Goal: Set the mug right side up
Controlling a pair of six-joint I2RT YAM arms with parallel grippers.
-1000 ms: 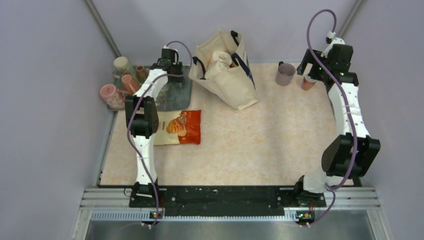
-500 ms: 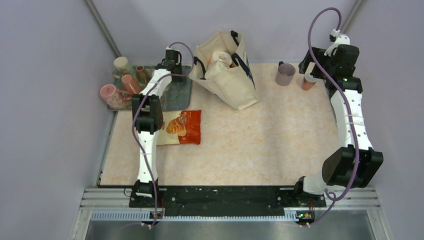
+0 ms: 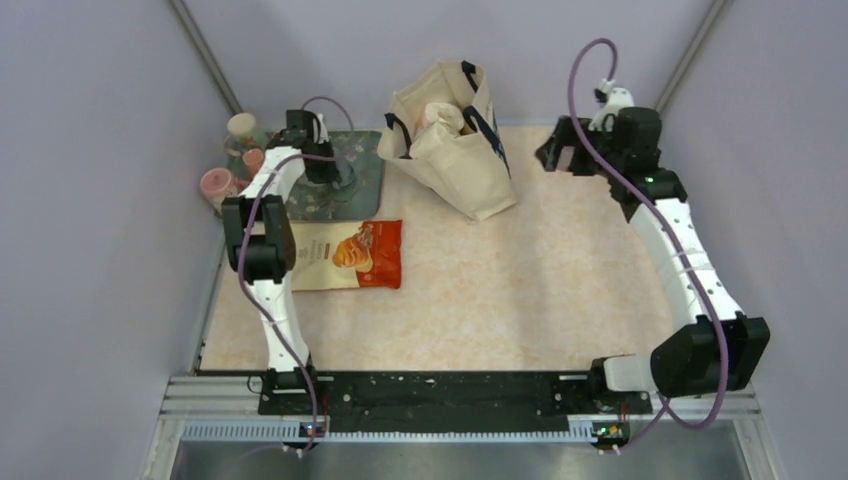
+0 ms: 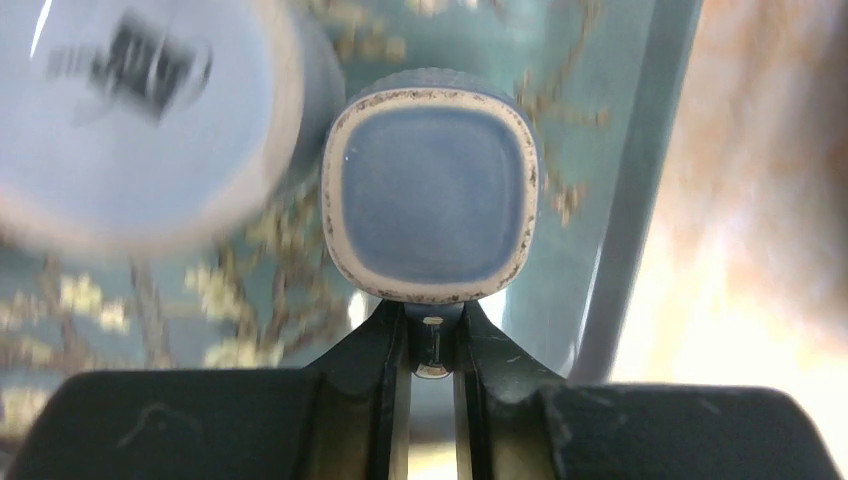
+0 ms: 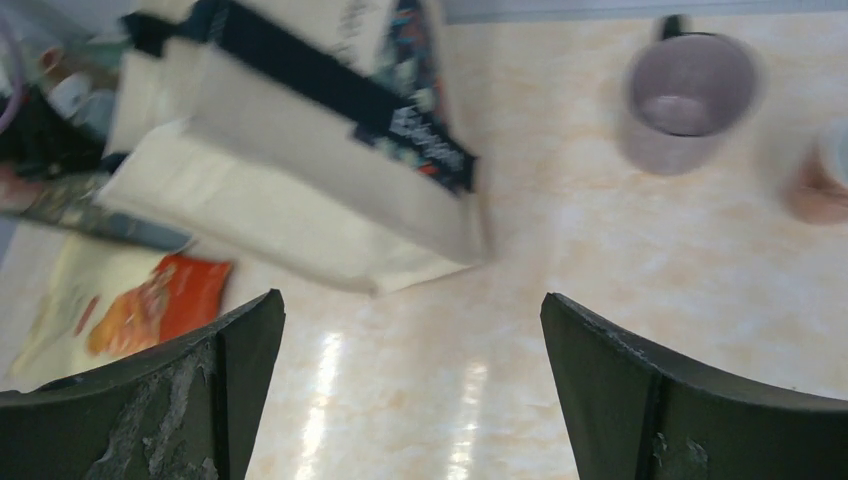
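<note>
Pink first, out on the far left: a pink mug (image 3: 213, 185) lies at the table's edge, with a cream mug (image 3: 240, 125) just behind it. Next along is the teal tray (image 3: 366, 196) with its blossom pattern, and that is where the action is. The left arm reaches out over it, and the wrist camera looks straight down on the blue mug (image 4: 432, 195). The mug is bottom up over the tray, its squared base and speckled cream foot ring facing the lens. The left gripper (image 4: 432, 318) has its fingers drawn almost together, pinched on a narrow dark strip at the mug's near side. That strip reads as the handle, though it sits in shadow. Whether the mug rests on the tray or hangs just above it, I can't tell. A pale round shape (image 4: 130, 110) sits up against the mug on its left, too smeared to identify.

Just in front of the tray, an orange snack packet (image 3: 365, 252) lies flat on the marbled peach table (image 3: 560, 270). Moving to the centre back, a cream tote bag (image 3: 455, 140) with dark straps stands open and stuffed.

Over to the right, the right gripper (image 5: 410, 390) hangs high above the far right corner, fingers spread wide with nothing between them. Below it an upright lilac mug (image 5: 685, 95) shows its open mouth, and a terracotta cup (image 5: 820, 180) stands just to its right.
</note>
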